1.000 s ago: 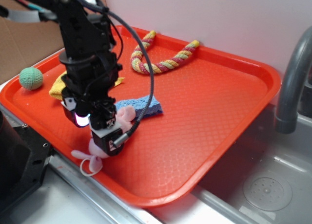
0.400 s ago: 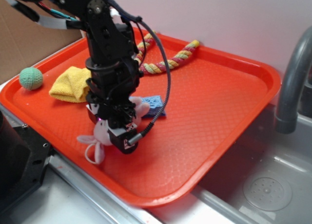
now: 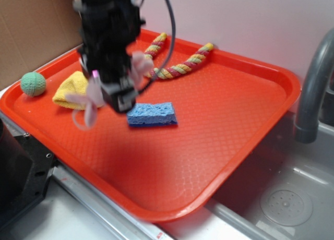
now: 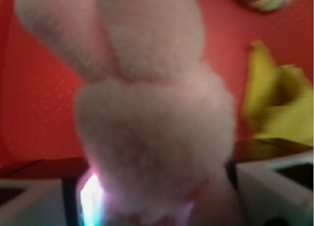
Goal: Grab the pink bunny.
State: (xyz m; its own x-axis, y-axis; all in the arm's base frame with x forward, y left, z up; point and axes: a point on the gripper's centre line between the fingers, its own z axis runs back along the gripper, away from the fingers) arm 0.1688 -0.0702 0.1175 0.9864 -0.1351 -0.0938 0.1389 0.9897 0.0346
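One pink bunny (image 3: 96, 91) hangs clamped in the gripper's (image 3: 116, 88) jaws, clear of the orange tray (image 3: 235, 120), left of the blue sponge (image 3: 152, 114). Its soft body fills the wrist view (image 4: 152, 137); steady squeeze and a smooth carry should prevent slipping.

It looked like a mock kitchen set up for robot trials. A steel sink (image 3: 292, 198) with a drain (image 3: 286, 203) and a grey tap (image 3: 313, 88) stood at the right, as in a kitchen. But an orange tray (image 3: 245, 130) of small toys and cleaning things lay across the counter, brown cardboard (image 3: 31, 31) served as a side wall, and a black robot arm (image 3: 107, 36) with cables worked above it
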